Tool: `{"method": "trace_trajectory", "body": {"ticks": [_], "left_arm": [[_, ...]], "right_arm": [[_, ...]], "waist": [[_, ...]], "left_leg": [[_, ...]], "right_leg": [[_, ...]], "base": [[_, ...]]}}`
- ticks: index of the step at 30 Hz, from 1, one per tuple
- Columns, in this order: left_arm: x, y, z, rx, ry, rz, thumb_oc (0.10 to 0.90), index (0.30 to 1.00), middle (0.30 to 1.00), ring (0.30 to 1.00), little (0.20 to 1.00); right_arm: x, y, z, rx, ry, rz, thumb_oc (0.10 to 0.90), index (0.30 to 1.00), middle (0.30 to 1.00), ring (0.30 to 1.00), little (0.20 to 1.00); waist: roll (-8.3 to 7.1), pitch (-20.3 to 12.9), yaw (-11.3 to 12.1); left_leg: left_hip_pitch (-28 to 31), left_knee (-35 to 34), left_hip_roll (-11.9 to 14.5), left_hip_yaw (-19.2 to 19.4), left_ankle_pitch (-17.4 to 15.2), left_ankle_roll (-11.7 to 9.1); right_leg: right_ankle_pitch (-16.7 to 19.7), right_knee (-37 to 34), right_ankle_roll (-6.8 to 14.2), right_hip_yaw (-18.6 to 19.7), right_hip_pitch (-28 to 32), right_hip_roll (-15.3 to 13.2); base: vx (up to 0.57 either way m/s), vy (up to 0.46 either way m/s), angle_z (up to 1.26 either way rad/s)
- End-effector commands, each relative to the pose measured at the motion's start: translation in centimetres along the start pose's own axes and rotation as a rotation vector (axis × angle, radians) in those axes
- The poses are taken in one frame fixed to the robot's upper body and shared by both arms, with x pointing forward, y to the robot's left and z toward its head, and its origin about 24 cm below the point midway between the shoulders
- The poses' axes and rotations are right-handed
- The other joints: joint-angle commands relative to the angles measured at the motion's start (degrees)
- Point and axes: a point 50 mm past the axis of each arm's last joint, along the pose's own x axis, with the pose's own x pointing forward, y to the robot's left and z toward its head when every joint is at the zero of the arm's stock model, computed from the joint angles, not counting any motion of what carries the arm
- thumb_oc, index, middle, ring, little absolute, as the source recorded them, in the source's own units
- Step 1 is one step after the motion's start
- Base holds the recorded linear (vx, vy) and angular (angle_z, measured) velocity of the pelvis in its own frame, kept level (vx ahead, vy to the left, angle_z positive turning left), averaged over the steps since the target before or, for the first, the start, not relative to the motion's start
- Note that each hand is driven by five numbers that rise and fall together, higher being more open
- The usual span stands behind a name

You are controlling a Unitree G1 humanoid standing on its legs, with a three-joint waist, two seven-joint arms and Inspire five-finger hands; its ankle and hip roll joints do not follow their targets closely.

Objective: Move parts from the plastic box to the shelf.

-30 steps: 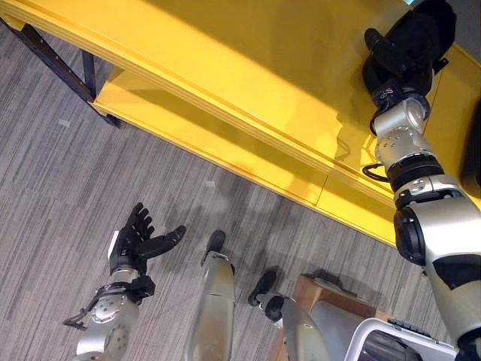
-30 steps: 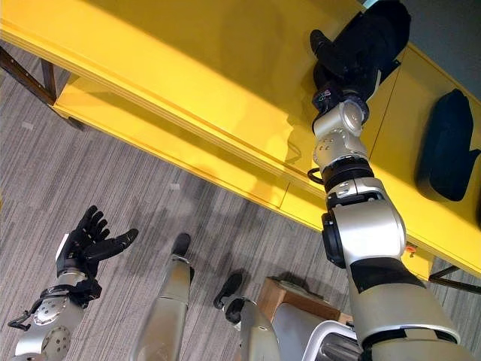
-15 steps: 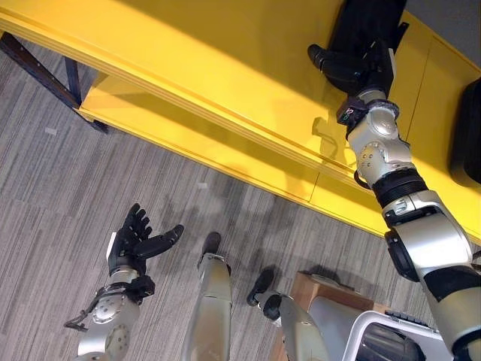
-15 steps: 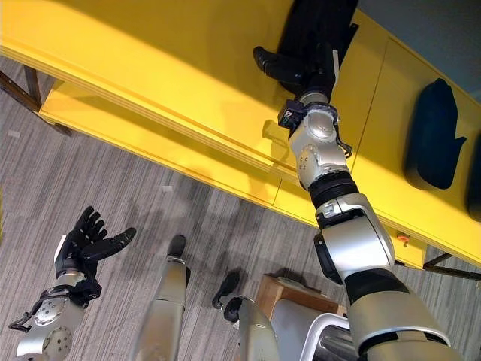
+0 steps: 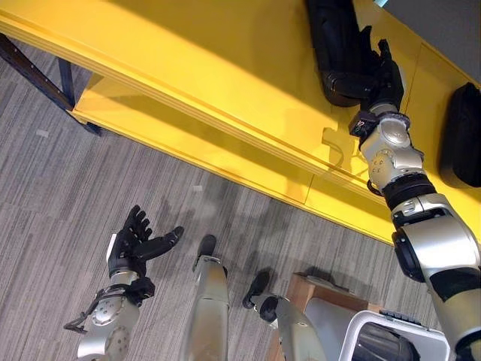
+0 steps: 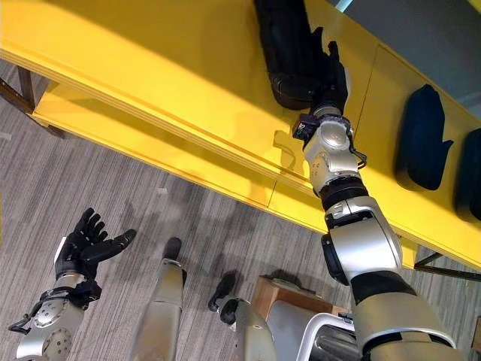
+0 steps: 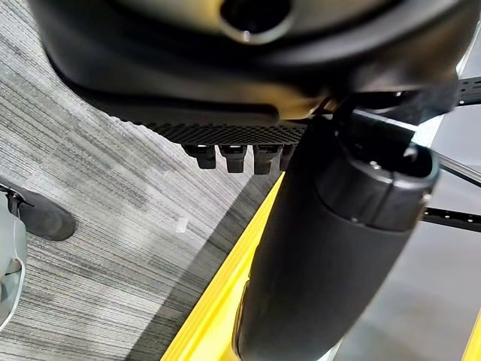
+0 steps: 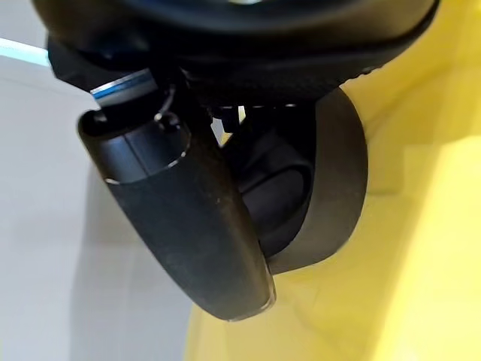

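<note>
A long yellow shelf (image 5: 225,68) stands on grey carpet (image 5: 60,195). A black part (image 5: 334,41) lies on it, with the right hand (image 5: 376,71) open by its near end. More black parts (image 6: 421,143) sit farther right. The left hand (image 5: 131,244) hangs spread over the carpet, holding nothing.

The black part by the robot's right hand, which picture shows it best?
The right eye view: all but the black part's top shows on the yellow shelf beside the right hand. The left eye view cuts off its top too. The right wrist view shows one rounded end close up.
</note>
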Motion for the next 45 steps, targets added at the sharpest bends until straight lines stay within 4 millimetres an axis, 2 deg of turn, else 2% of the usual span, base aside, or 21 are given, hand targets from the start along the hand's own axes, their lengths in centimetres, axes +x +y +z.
{"method": "trace_trajectory", "body": {"ticks": [1, 16, 19, 30, 35, 36, 37, 38, 39, 40, 41, 42, 43, 45], "left_arm": [[-0.5, 0.3, 2.5, -0.039, -0.148, -0.015, 0.900, 1.000, 1.000, 1.000, 1.000], [-0.6, 0.3, 2.1, -0.055, -0.133, -0.002, 0.900, 1.000, 1.000, 1.000, 1.000], [-0.6, 0.2, 2.0, -0.062, -0.130, -0.005, 0.900, 1.000, 1.000, 1.000, 1.000], [-0.7, -0.1, 2.0, -0.069, -0.131, -0.007, 0.900, 1.000, 1.000, 1.000, 1.000], [-0.7, 0.1, 1.9, -0.070, -0.125, 0.007, 0.900, 1.000, 1.000, 1.000, 1.000], [-0.7, 0.1, 1.9, -0.075, -0.126, 0.008, 0.900, 1.000, 1.000, 1.000, 1.000], [-0.7, 0.1, 1.8, -0.075, -0.125, 0.010, 0.900, 1.000, 1.000, 1.000, 1.000], [-0.8, 0.2, 1.8, -0.078, -0.124, 0.013, 0.900, 1.000, 1.000, 1.000, 1.000], [-0.8, 0.3, 1.7, -0.079, -0.120, 0.019, 0.900, 1.000, 1.000, 1.000, 1.000], [-0.8, 0.2, 1.8, -0.082, -0.127, 0.014, 0.900, 1.000, 1.000, 1.000, 1.000], [-0.9, 0.2, 1.8, -0.085, -0.127, 0.015, 0.900, 1.000, 1.000, 1.000, 1.000], [-0.9, 0.2, 1.9, -0.084, -0.130, 0.016, 0.900, 1.000, 1.000, 1.000, 1.000], [-0.9, 0.2, 1.8, -0.083, -0.127, 0.020, 0.900, 1.000, 1.000, 1.000, 1.000], [-0.8, 0.4, 1.6, -0.085, -0.119, 0.027, 0.900, 1.000, 1.000, 1.000, 1.000]], "right_arm": [[-0.2, -2.9, -1.3, 0.016, 0.051, -0.094, 0.900, 1.000, 1.000, 1.000, 1.000], [-1.0, -3.4, -2.7, 0.071, 0.061, -0.105, 0.900, 1.000, 1.000, 1.000, 1.000], [-1.3, -3.6, -3.3, 0.124, 0.069, -0.120, 0.900, 1.000, 1.000, 1.000, 1.000], [-2.0, -4.5, -5.0, 0.141, 0.111, -0.165, 0.900, 1.000, 1.000, 1.000, 1.000], [-2.2, -4.7, -5.2, 0.132, 0.107, -0.159, 0.900, 1.000, 1.000, 1.000, 1.000], [-2.3, -4.8, -5.2, 0.134, 0.105, -0.159, 0.900, 1.000, 1.000, 1.000, 1.000], [-2.3, -4.8, -5.3, 0.133, 0.106, -0.158, 0.900, 1.000, 1.000, 1.000, 1.000], [-2.4, -4.8, -5.2, 0.124, 0.099, -0.149, 0.900, 1.000, 1.000, 1.000, 1.000], [-2.5, -4.6, -5.3, 0.119, 0.096, -0.136, 0.900, 1.000, 1.000, 1.000, 1.000], [-2.6, -4.6, -5.3, 0.115, 0.093, -0.131, 0.900, 1.000, 1.000, 1.000, 1.000], [-2.7, -4.5, -5.5, 0.114, 0.094, -0.124, 0.900, 1.000, 1.000, 1.000, 1.000], [-2.8, -4.6, -5.4, 0.114, 0.091, -0.122, 0.900, 1.000, 1.000, 1.000, 1.000], [-2.8, -4.6, -5.4, 0.108, 0.091, -0.122, 0.900, 1.000, 1.000, 1.000, 1.000], [-2.8, -4.8, -5.2, 0.105, 0.081, -0.123, 0.900, 1.000, 1.000, 1.000, 1.000]], "waist": [[0.03, 1.4, 0.5], [-0.36, 1.1, -0.2], [-0.38, 1.1, -0.3], [-0.71, 0.7, -0.7], [-0.97, 0.8, -0.8], [-0.95, 1.0, -0.9], [-1.05, 0.8, -1.0], [-1.08, 1.1, -1.0], [-1.26, 0.9, -1.2], [-1.26, 1.0, -1.2], [-1.34, 0.8, -1.3], [-1.33, 1.0, -1.3], [-1.47, 0.8, -1.4], [-1.54, 0.8, -1.5]], "left_leg": [[0.8, 2.2, 1.3, -0.8, -6.8, 0.6], [1.2, 1.9, 1.5, -0.7, -7.0, 0.7], [1.3, 1.9, 1.6, -0.6, -7.1, 0.8], [1.4, 2.0, 1.7, -0.4, -7.3, 0.9], [1.4, 2.0, 1.7, -0.4, -7.3, 0.9], [0.8, 1.6, 1.6, -0.3, -5.4, 1.1], [1.4, 1.9, 1.7, -0.4, -7.1, 0.9], [0.8, 1.5, 1.6, -0.2, -5.3, 1.1], [1.4, 1.8, 1.8, -0.4, -7.1, 0.8], [0.9, 1.3, 1.6, -0.2, -5.3, 1.1], [1.5, 1.7, 1.8, -0.3, -7.1, 0.9], [0.9, 1.3, 1.7, -0.2, -5.2, 1.1], [1.5, 1.8, 1.8, -0.3, -7.0, 0.9], [1.5, 1.8, 1.9, -0.2, -7.1, 0.8]], "right_leg": [[-0.9, 3.1, 4.3, 4.0, 3.3, -3.5], [-0.6, 2.5, 4.5, 4.1, 3.7, -3.4], [-0.4, 2.5, 4.5, 4.2, 3.7, -3.4], [-0.1, 2.0, 4.8, 4.2, 4.1, -3.2], [0.0, 1.8, 5.0, 4.3, 4.4, -3.1], [1.3, 1.4, 4.6, 4.0, 3.7, -3.3], [0.2, 1.7, 4.9, 4.4, 4.2, -3.2], [1.4, 1.3, 4.5, 4.0, 3.7, -3.3], [0.2, 1.7, 4.9, 4.5, 4.1, -3.1], [1.4, 1.4, 4.5, 4.1, 3.6, -3.3], [0.2, 1.7, 4.8, 4.5, 4.1, -3.2], [1.3, 1.4, 4.4, 4.1, 3.5, -3.3], [0.2, 1.8, 4.8, 4.5, 4.0, -3.1], [0.2, 1.8, 4.7, 4.6, 3.9, -3.1]], "base": [[0.00, 0.000, 0.00], [0.00, 0.000, -0.02], [0.00, 0.003, -0.01], [0.00, 0.000, 0.00], [-0.02, 0.006, 0.00], [0.00, 0.000, 0.00], [-0.09, 0.035, -0.01], [0.07, -0.016, -0.02], [-0.09, 0.031, -0.02], [0.07, -0.017, -0.02], [-0.09, 0.028, 0.00], [0.07, -0.018, -0.02], [-0.01, 0.003, -0.03], [-0.01, 0.008, -0.03]]}}
